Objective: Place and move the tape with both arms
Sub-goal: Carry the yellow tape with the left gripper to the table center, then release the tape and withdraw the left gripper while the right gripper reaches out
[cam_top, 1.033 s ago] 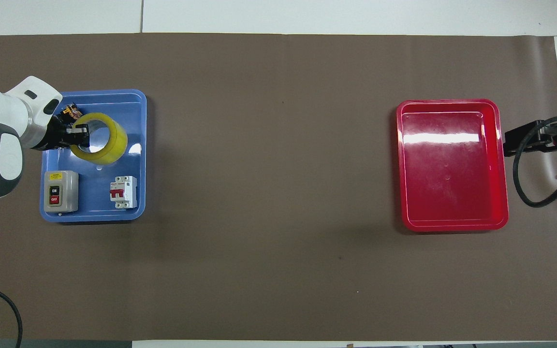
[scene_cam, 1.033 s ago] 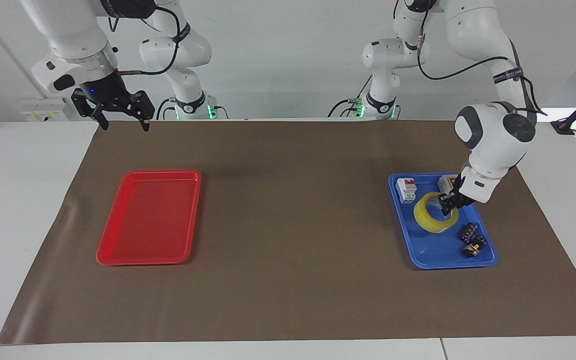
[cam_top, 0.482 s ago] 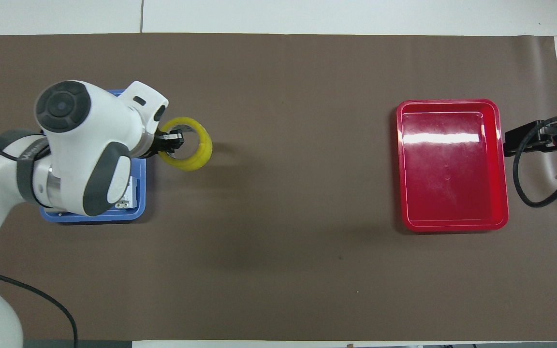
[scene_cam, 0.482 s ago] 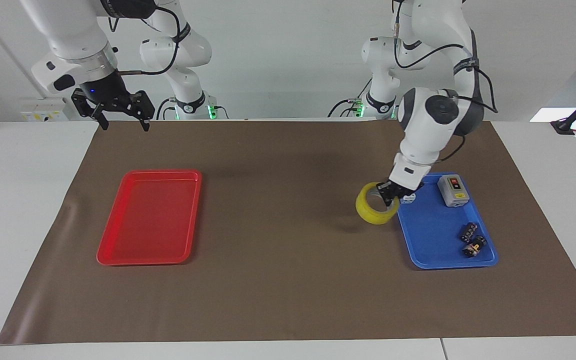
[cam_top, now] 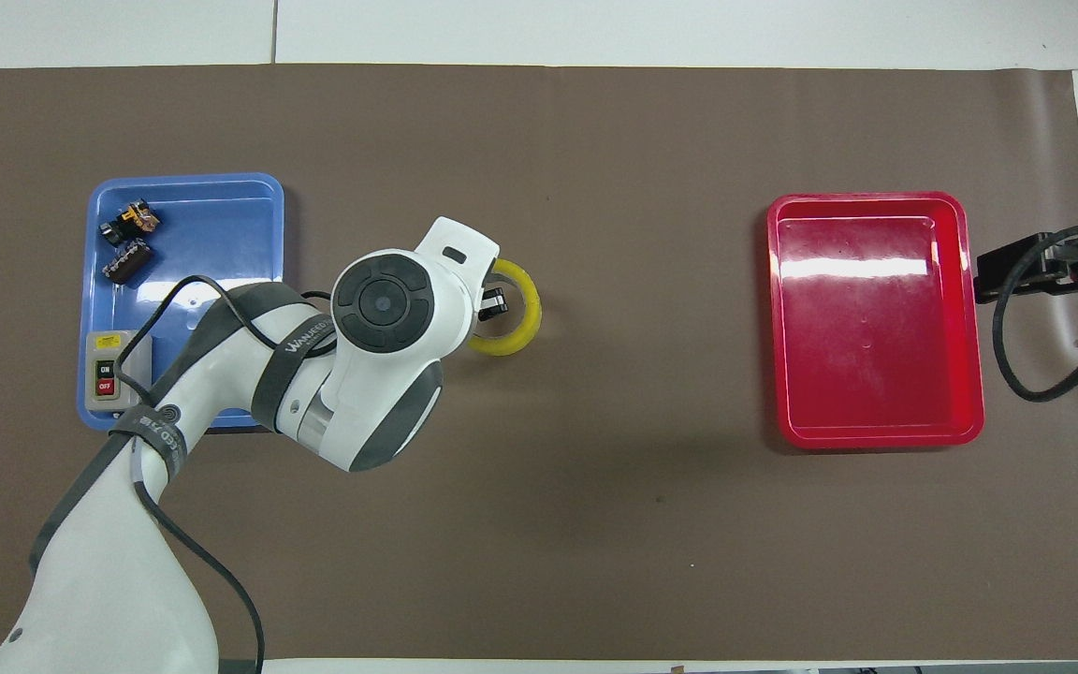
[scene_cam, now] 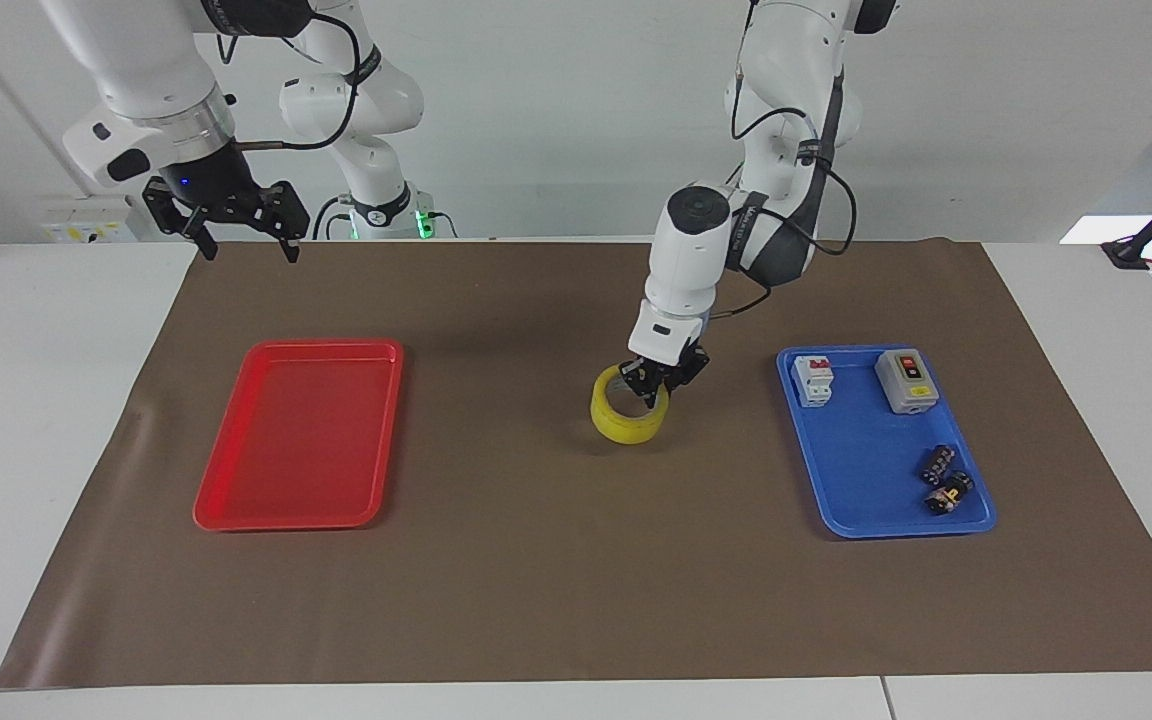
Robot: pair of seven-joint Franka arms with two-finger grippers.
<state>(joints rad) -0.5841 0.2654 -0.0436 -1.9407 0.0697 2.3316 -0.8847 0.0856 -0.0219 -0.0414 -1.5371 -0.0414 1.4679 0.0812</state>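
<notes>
The yellow tape roll [scene_cam: 628,424] is over the middle of the brown mat, between the two trays, low and tilted; I cannot tell whether it touches the mat. My left gripper [scene_cam: 654,386] is shut on the roll's rim on the side toward the blue tray, one finger inside the ring. In the overhead view the left arm's wrist covers part of the tape [cam_top: 518,328] and most of the left gripper [cam_top: 492,305]. My right gripper [scene_cam: 247,250] waits, open and empty, in the air over the mat's edge beside the red tray, and it shows at the overhead view's edge [cam_top: 1044,267].
A blue tray [scene_cam: 866,500] at the left arm's end holds a white breaker [scene_cam: 814,381], a grey switch box [scene_cam: 906,381] and small black parts [scene_cam: 945,480]. An empty red tray [scene_cam: 301,440] lies at the right arm's end. The brown mat [scene_cam: 536,560] covers the table.
My left gripper lifted the tape out of the blue tray and carried it toward the right arm's end, to the middle of the mat. The right arm has not moved.
</notes>
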